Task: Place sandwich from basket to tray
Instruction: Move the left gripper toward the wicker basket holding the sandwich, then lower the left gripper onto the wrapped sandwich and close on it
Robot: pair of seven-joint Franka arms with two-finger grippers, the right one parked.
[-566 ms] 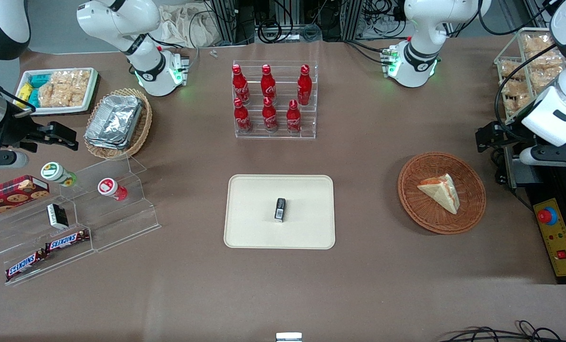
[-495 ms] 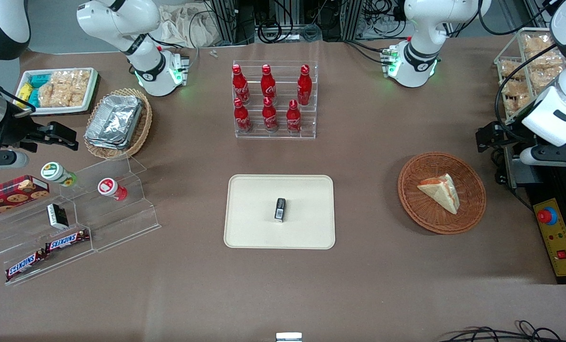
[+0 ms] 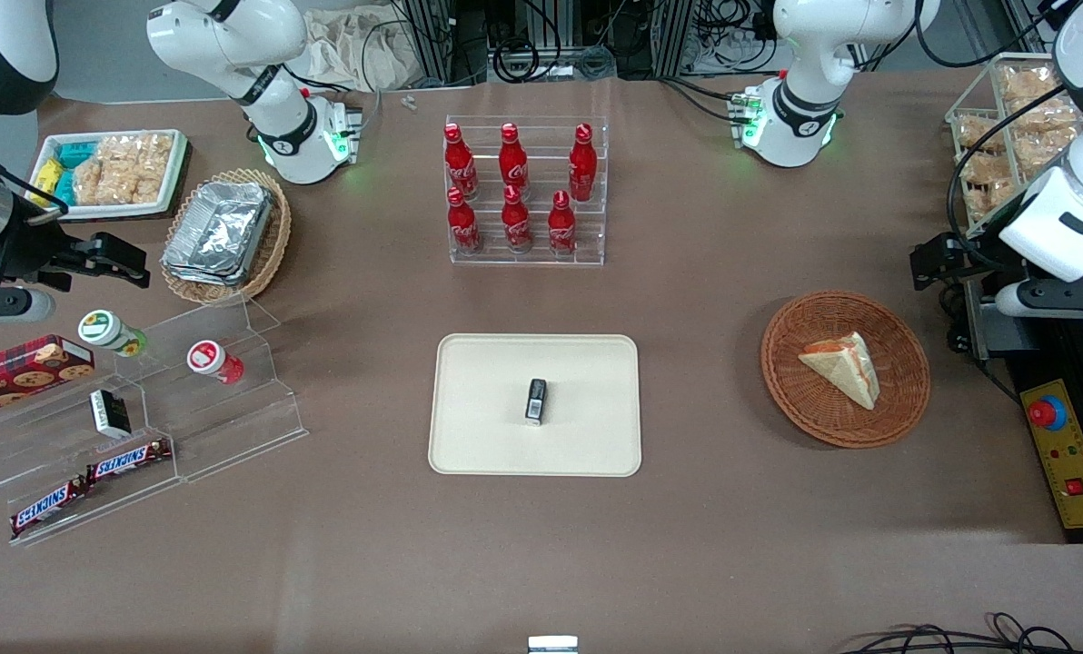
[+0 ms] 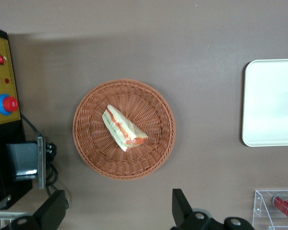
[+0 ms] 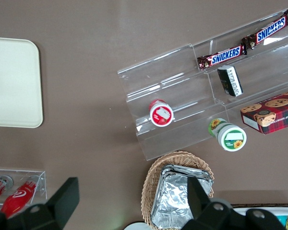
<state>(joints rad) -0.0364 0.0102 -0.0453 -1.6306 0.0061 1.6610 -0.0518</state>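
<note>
Hovering wide open, my gripper (image 4: 117,215) hangs beside the basket (image 4: 86,148); nothing has shifted since a moment ago; the sandwich (image 4: 123,128) awaits, tray (image 4: 269,105) unreached.

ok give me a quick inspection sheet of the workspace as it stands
surface: brown table, no spills seen
job's things: sandwich lies in basket; tray carries a small dark packet
clutter: red bottles in a clear rack, foil pans, snack bars on a clear stand
grippers: gripper open, above the table beside the basket, holding nothing
cables: bundle at the table edge nearest the camera
surroundings: yellow control box with red button, toward the working arm's end
</note>
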